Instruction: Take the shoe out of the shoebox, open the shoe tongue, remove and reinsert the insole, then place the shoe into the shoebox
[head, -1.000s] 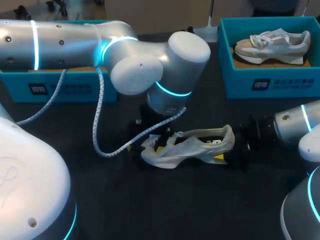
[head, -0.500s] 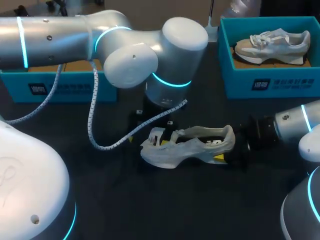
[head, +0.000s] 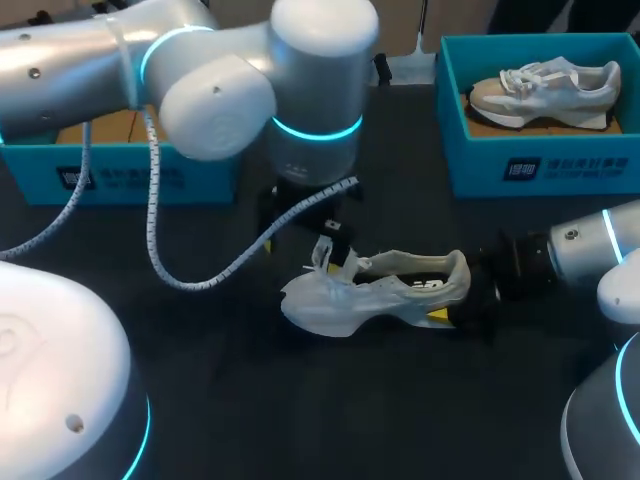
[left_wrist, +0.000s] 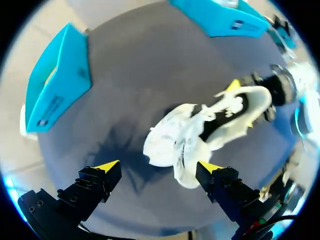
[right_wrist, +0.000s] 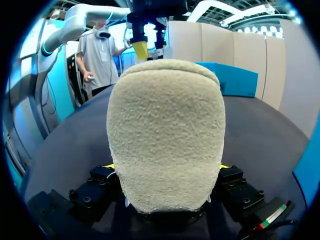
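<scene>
Over the last second the left arm (head: 200, 80) has swung back from the shoe (head: 375, 292) toward the bench's far side. Its end effector (left_wrist: 159, 166) has risen off the tongue, which now sticks up from the shoe at the toe end.

The white shoe stands on its sole at the middle of the dark bench (head: 400, 400), toe toward the left arm and heel toward the right arm. The right end effector (head: 478, 292) comes in low from the right and is clamped on the heel. In the right wrist view the fuzzy heel (right_wrist: 165, 135) fills the space between its 2 fingers, with a yellow tip (right_wrist: 109, 166) just showing at the side.

The left end effector hangs above the toe with its fingers spread wide and nothing between them.

A blue shoebox (head: 120, 170) sits at the far left, partly hidden behind the left arm. A second blue box (head: 540, 150) at the far right holds another shoe (head: 545, 90), which lies on its side.
</scene>
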